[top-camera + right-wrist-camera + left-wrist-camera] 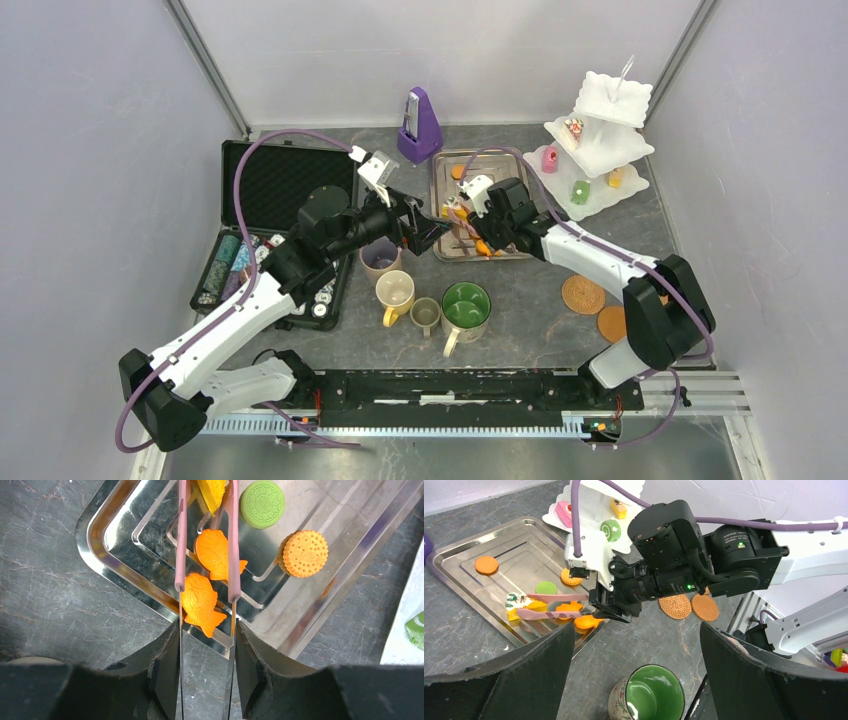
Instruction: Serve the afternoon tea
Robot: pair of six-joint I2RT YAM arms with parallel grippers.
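Over metal tray (125,535) near far edge of counter (530,335), right end effector (206,630) pinching pink-tipped tongs (181,540), tongs clamping yellow pastry (212,492); left end effector (636,635) spread

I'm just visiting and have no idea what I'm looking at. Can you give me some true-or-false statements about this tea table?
1. The right gripper grips a pair of pink-sleeved metal tongs. True.
2. The big green mug holds a pastry. False: it is empty.
3. Two orange fish-shaped toy pastries lie on the shiny steel tray. True.
4. The left gripper clutches a round cork coaster. False: its jaws stand open and empty, and the coasters lie on the table.
5. The purple pyramid-shaped metronome stands on the tray. False: it stands on the table behind it.
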